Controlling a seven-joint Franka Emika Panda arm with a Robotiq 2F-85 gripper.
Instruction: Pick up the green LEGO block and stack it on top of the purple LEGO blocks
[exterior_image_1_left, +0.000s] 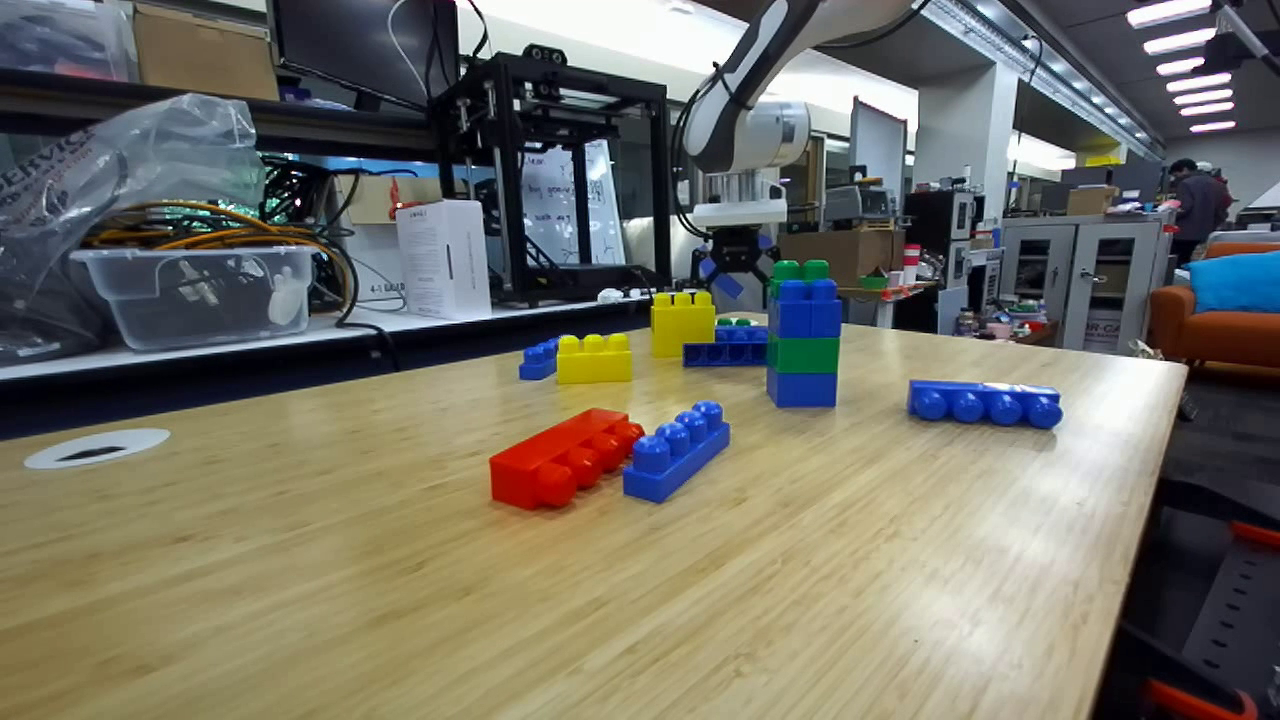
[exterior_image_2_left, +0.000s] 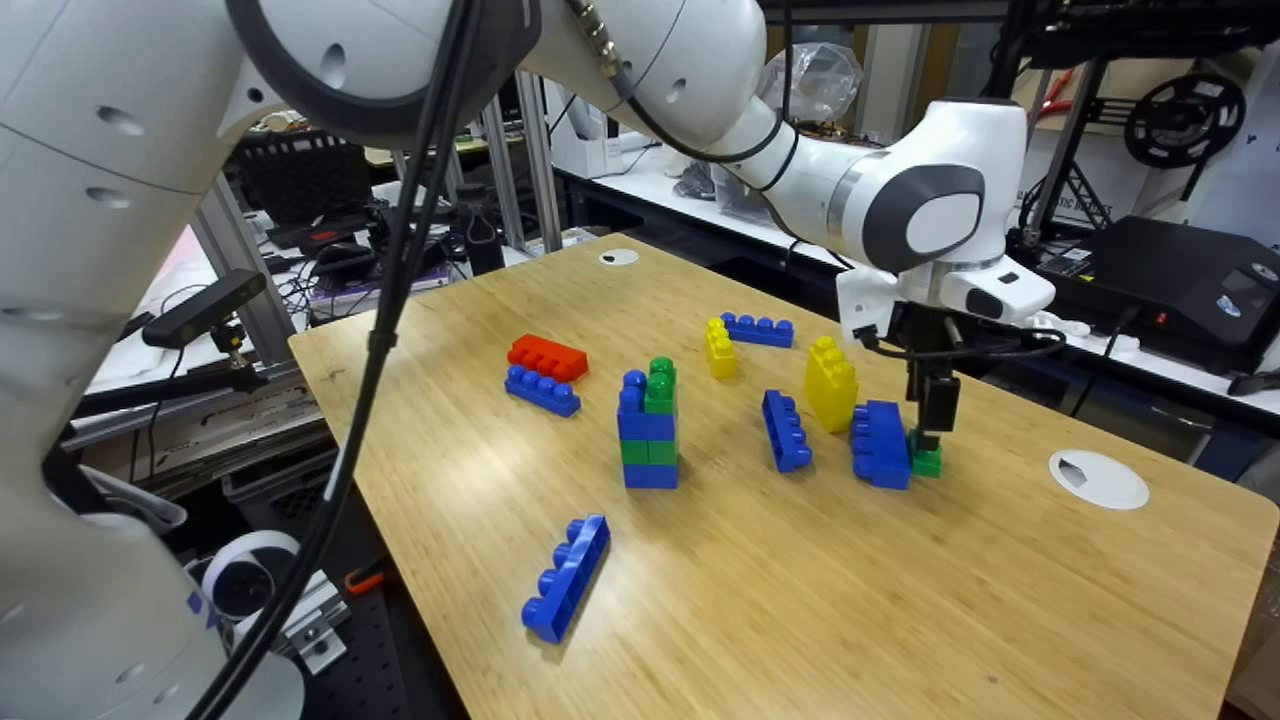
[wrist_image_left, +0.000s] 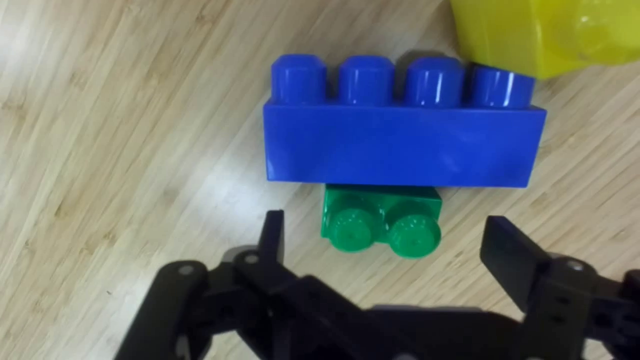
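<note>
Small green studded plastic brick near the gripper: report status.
Black gripper open, holding nothing. Small green brick ungripped, between the jaws in wrist view. Long blue studded plastic brick close alongside, might snag.

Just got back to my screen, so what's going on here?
A robot arm has its open hand at a green block, which the wrist view shows between the fingers; nothing is gripped. The block sits right beside a blue brick on the table, and the upright tower it should go on stands apart.

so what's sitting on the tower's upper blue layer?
A green brick covers part of the upper blue layer; bare blue studs show beside that brick in both exterior views. What's directly beneath the green brick is hidden.
</note>
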